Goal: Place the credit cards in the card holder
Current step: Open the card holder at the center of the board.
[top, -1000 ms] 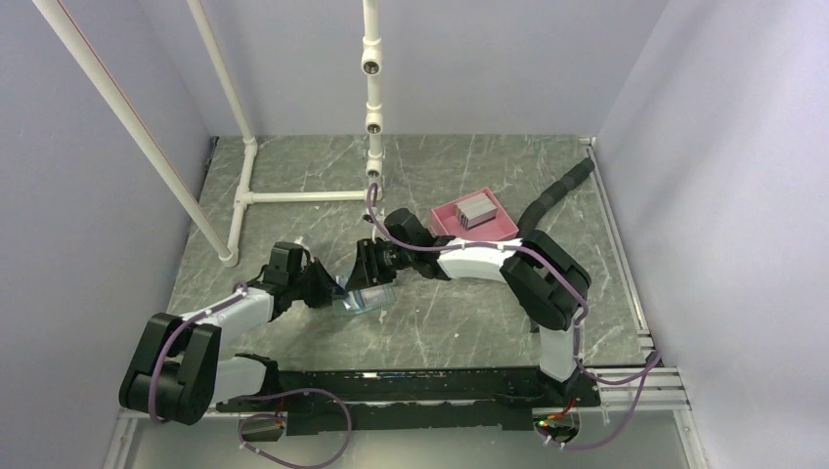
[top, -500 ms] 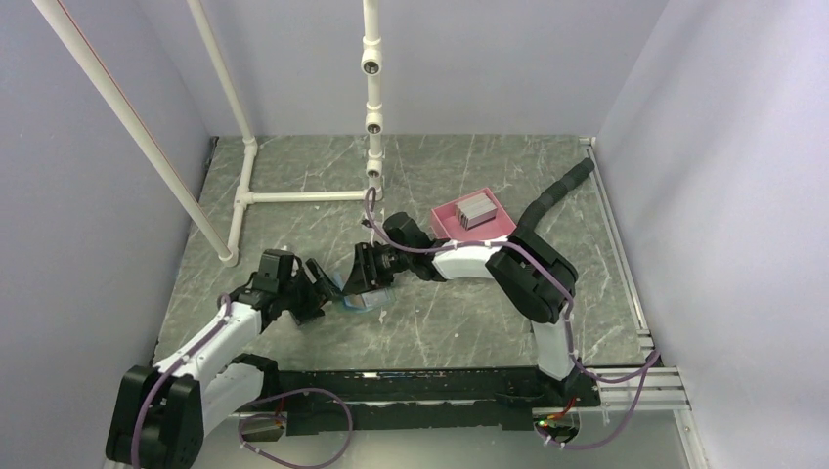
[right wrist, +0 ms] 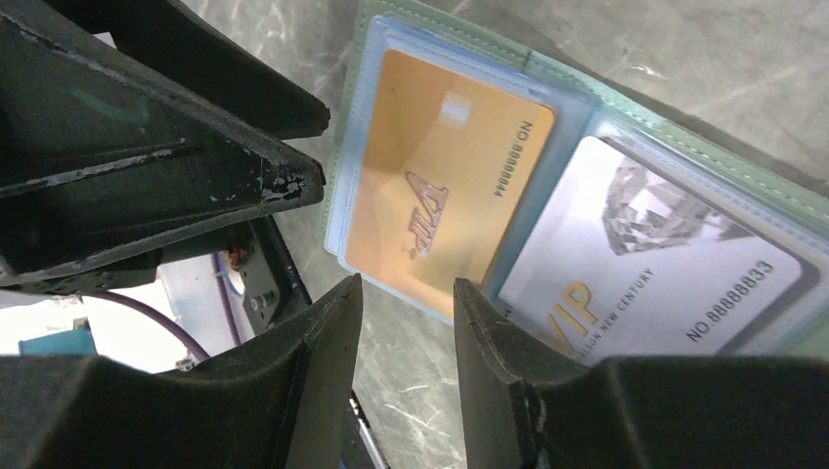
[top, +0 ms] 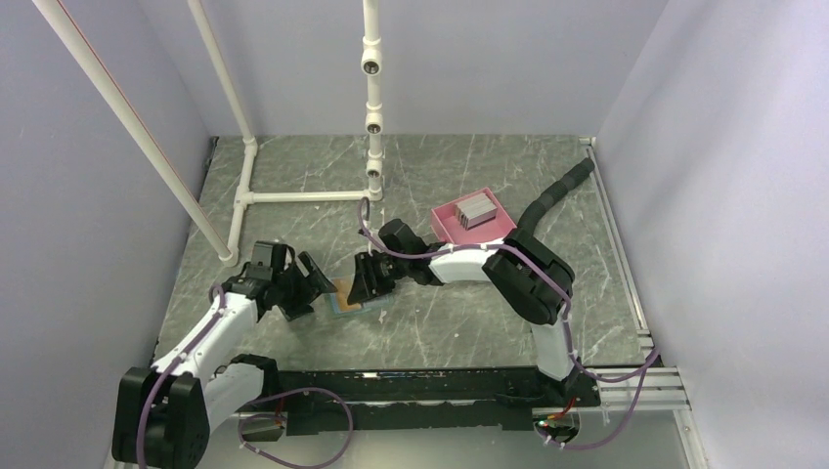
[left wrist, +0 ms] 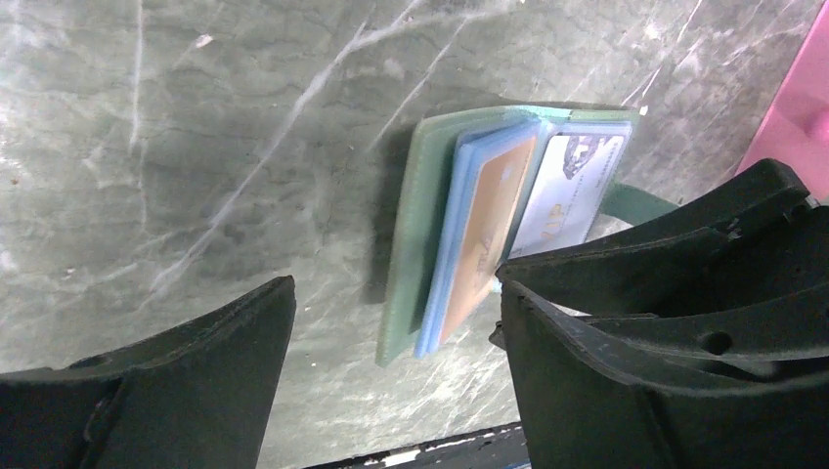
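Note:
The card holder (top: pixel 350 299) lies open and flat on the table between my two grippers. A tan-orange credit card (right wrist: pixel 445 186) sits in its left clear sleeve and a white VIP card (right wrist: pixel 645 274) in its right sleeve. The holder's green cover (left wrist: pixel 420 195) and blue sleeves face the left wrist camera. My left gripper (top: pixel 311 283) stands wide open just left of the holder, holding nothing. My right gripper (right wrist: pixel 406 293) hangs over the holder's near edge, jaws apart, with only table and sleeve edge in the gap. More grey credit cards (top: pixel 476 209) are stacked in the tray.
A pink tray (top: pixel 494 227) stands at the back right of the holder, its corner showing in the left wrist view (left wrist: pixel 797 98). A white pipe frame (top: pixel 293 196) stands at the back left. A black hose (top: pixel 557 191) lies right of the tray.
My left gripper opened, let go of the card holder and drew back to the left. The holder dropped from its raised tilt to lie flat. The right gripper shifted slightly left.

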`<state>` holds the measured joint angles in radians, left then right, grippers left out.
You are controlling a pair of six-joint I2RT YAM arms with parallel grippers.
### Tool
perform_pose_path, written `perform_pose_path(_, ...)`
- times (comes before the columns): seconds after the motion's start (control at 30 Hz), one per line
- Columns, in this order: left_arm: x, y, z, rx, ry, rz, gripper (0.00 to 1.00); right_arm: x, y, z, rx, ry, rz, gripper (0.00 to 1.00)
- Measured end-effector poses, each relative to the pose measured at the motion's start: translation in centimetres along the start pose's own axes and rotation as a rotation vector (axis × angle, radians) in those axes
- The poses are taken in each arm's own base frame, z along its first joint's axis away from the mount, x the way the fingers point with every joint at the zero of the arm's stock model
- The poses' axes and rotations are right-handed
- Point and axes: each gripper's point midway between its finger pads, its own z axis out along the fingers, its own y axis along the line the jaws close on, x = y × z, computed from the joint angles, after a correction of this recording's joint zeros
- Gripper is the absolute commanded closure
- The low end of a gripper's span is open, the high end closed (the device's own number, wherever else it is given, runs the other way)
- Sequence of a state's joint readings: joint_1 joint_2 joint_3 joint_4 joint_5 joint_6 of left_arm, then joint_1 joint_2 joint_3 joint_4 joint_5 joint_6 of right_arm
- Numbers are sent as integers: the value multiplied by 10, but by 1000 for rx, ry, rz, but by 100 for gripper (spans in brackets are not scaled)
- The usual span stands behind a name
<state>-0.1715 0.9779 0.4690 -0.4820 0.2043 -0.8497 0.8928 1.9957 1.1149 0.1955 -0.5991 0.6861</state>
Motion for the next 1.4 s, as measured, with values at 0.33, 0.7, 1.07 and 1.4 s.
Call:
perform_pose_path(0.33, 0, -7, 7, 40, 23, 47, 51, -4, -14, 2, 103, -13, -55, 48)
perform_pose_path(0.7, 8, 1, 20, 32, 61, 69, 78, -10, -23, 9, 259, -47, -164, 69)
perform_pose_path(1.07, 10, 4, 19, 62, 36, 74, 77, -11, -26, 9, 251, -59, -134, 70)
perform_pose_path(1.4, 10, -8, 26, 133, 63, 69, 87, -11, -26, 8, 211, -63, -111, 69)
